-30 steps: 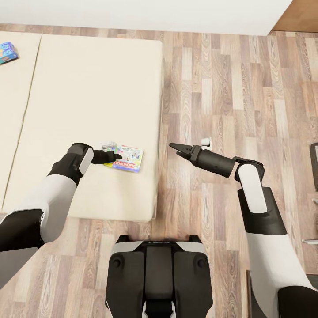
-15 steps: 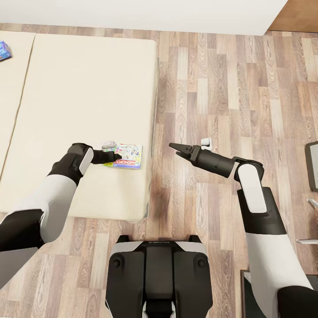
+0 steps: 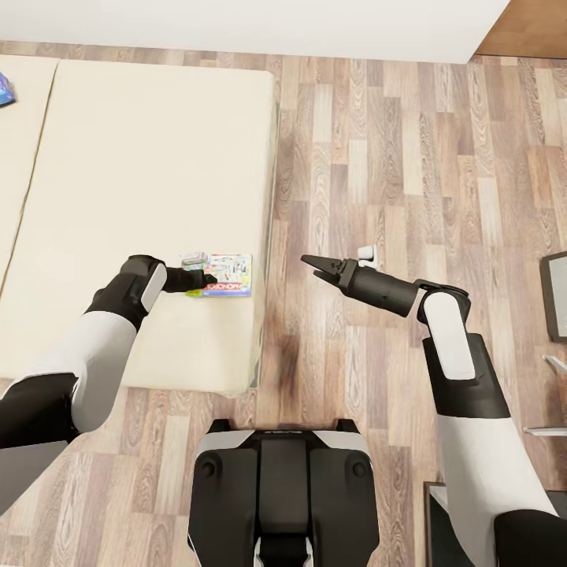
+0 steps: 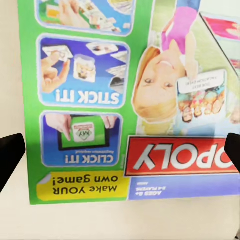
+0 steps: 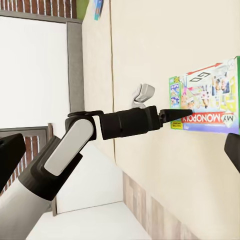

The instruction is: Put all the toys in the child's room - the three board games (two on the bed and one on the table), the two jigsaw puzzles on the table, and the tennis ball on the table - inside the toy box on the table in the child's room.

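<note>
A green-edged board game (image 3: 230, 276) with a busy white cover lies flat on the beige bed (image 3: 142, 157), close to the mattress's right edge. My left gripper (image 3: 208, 279) is at the game's left end, open. In the left wrist view the game's cover (image 4: 130, 90) is seen face-on between the two dark fingertips (image 4: 10, 155). My right gripper (image 3: 309, 265) hangs open over the wood floor to the right of the bed and holds nothing. From the right wrist view I see the same game (image 5: 205, 100) and my left arm (image 5: 100, 130). A small blue board game (image 3: 4, 87) lies at the bed's far left.
Wood-plank floor (image 3: 394, 157) stretches to the right of the bed. A white wall (image 3: 276, 24) runs along the far side. Dark furniture (image 3: 556, 295) shows at the right edge. My own base (image 3: 283, 488) is below.
The whole view has shifted, so the bed slides left in the picture. The green-edged game has stayed by my left gripper, turned a little squarer and now lies nearer the mattress's right edge.
</note>
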